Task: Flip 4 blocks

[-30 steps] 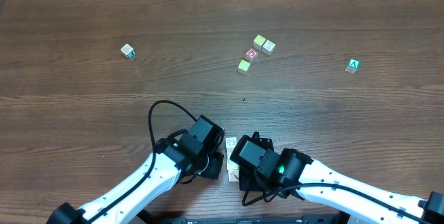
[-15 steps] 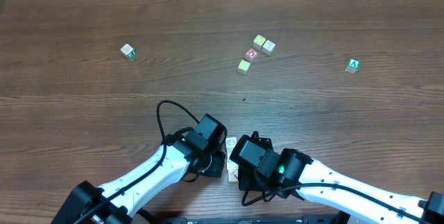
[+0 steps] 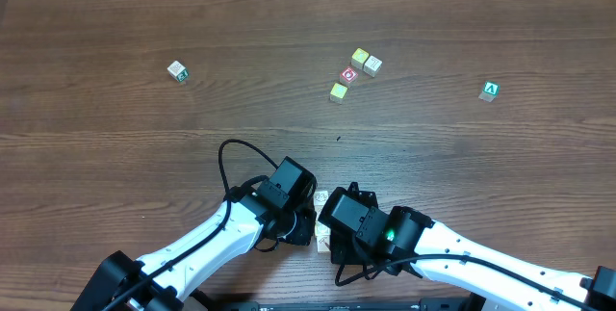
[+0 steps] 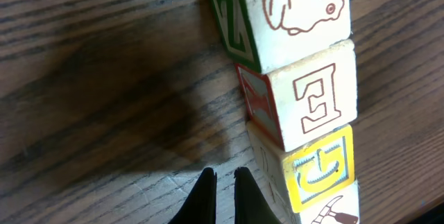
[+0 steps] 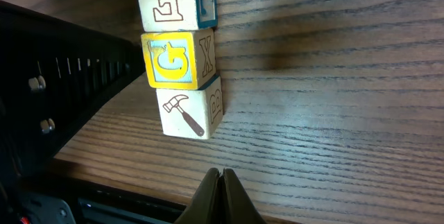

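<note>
1. Here, four blocks (image 4: pixel 316 99) stand in a straight row, face touching face, on the wooden table (image 3: pixel 115 157) near its front edge.
2. In the left wrist view the row runs animal block (image 4: pixel 298 9), E block (image 4: pixel 319 102), yellow G block (image 4: pixel 320 168), hammer block (image 4: pixel 336 210).
3. The left gripper (image 4: pixel 223 182) has its jaws closed on nothing, with the tips just beside the G block.
4. The right gripper (image 5: pixel 220 179) has its jaws pressed together and empty, with the tips near the hammer block and apart from it.
5. Overhead, both arms flank the row, largely covering it.
6. Well apart, farther back, lie a green cube with a white "A" (image 3: pixel 491 90) and a red-ring cube (image 3: pixel 348 75).
</note>
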`<act>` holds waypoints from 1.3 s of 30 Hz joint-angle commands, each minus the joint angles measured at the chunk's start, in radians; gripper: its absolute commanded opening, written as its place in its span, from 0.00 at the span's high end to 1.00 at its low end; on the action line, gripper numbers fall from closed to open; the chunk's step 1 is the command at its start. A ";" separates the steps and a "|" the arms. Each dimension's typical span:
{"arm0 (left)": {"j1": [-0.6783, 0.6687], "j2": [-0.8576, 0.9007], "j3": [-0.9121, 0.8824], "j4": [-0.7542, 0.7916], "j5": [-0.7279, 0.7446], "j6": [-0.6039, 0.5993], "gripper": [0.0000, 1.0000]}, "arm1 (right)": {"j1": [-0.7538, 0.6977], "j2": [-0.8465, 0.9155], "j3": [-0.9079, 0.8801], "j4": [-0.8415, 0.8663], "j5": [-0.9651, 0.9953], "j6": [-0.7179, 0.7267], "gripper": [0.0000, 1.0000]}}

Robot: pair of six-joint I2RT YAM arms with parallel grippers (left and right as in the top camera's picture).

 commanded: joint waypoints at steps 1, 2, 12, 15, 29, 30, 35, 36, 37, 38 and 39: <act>-0.003 0.008 -0.007 0.006 0.018 -0.001 0.96 | -0.005 -0.002 0.018 0.006 -0.002 -0.003 0.96; -0.003 0.009 -0.007 0.007 0.021 0.003 0.96 | -0.005 -0.002 0.018 0.006 -0.002 -0.003 0.96; -0.003 0.009 -0.007 0.026 0.040 0.017 0.96 | -0.005 -0.002 0.018 0.006 -0.002 -0.003 0.96; -0.003 0.008 -0.007 0.026 0.040 0.017 0.96 | -0.005 -0.002 0.018 0.006 -0.002 -0.003 0.96; -0.003 0.009 -0.007 0.029 0.056 0.036 0.96 | -0.005 -0.002 0.018 0.006 -0.002 -0.003 0.96; -0.003 0.008 -0.007 0.031 0.060 0.037 0.96 | -0.005 -0.002 0.018 0.006 -0.002 -0.003 0.96; -0.003 0.008 -0.007 0.037 0.060 0.036 0.96 | -0.005 -0.002 0.018 0.006 -0.002 -0.003 0.96; -0.003 0.009 -0.007 0.037 0.060 0.036 0.96 | -0.005 -0.002 0.018 0.006 -0.002 -0.003 0.96; -0.003 0.008 -0.007 0.037 0.060 0.036 0.96 | -0.005 -0.002 0.018 0.006 -0.002 -0.003 0.96; -0.003 0.009 -0.007 0.037 0.060 0.036 0.96 | -0.005 -0.002 0.018 0.006 -0.002 -0.003 0.96; -0.003 0.009 -0.007 0.037 0.060 0.036 0.96 | -0.005 -0.002 0.018 0.006 -0.002 -0.003 0.96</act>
